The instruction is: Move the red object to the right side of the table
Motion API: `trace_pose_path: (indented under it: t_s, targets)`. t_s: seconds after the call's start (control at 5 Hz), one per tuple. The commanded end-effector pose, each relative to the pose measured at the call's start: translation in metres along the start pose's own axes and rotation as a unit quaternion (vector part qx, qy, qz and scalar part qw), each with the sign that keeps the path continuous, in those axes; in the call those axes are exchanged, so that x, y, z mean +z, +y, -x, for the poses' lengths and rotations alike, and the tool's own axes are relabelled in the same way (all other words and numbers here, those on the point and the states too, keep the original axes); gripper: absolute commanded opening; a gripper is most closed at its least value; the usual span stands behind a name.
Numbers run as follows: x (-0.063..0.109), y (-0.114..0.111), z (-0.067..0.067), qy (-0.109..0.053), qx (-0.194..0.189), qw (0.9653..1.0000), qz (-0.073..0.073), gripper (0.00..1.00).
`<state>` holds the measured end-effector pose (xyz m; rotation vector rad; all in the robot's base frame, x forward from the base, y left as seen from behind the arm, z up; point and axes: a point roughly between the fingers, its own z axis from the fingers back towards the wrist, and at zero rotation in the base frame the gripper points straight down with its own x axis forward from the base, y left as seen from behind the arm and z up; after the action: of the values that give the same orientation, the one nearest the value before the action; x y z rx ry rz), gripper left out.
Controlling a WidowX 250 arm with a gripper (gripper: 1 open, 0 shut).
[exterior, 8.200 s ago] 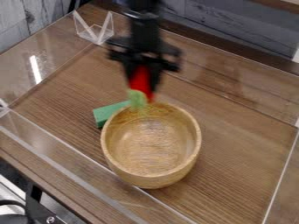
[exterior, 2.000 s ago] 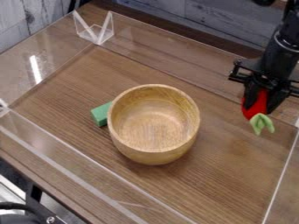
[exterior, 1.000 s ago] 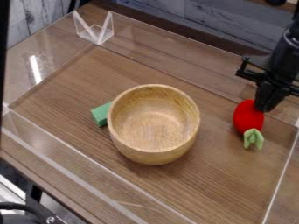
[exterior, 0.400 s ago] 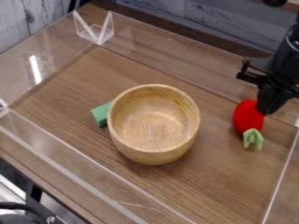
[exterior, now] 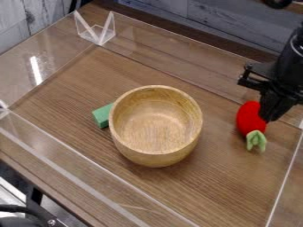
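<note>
The red object (exterior: 249, 116), a small strawberry-like toy with a green leafy end (exterior: 256, 139), lies on the brown wood-grain table (exterior: 83, 84) near its right side. My black gripper (exterior: 279, 113) points straight down just to the right of the toy and slightly above it. Its fingers are shut together with nothing between them, and the toy rests free on the tabletop.
A wooden bowl (exterior: 154, 125) sits mid-table, with a flat green wedge block (exterior: 103, 114) tucked against its left side. Low clear acrylic walls (exterior: 282, 191) ring the tabletop, and the right wall runs close to the toy. A clear bracket (exterior: 95, 27) stands at the far left corner.
The red toy was carried from beside the bowl to the right side and set down. Over the last second it lies still while the gripper has edged slightly closer to it.
</note>
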<state>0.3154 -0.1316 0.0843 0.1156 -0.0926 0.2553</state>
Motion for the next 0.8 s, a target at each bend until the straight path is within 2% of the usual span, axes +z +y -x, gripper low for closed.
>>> trace_pose_path:
  t_s: [0.0, 0.2, 0.4, 0.6]
  targets:
    - [0.019, 0.004, 0.000, -0.021, -0.002, 0.9995, 0.022, 0.00]
    - [0.021, 0.011, 0.005, -0.014, -0.015, 0.9995, 0.023, 1.00]
    - [0.024, 0.019, 0.008, -0.008, -0.025, 0.9994, 0.024, 1.00]
    - [0.019, 0.027, 0.012, -0.003, -0.062, 0.9978, 0.026, 1.00]
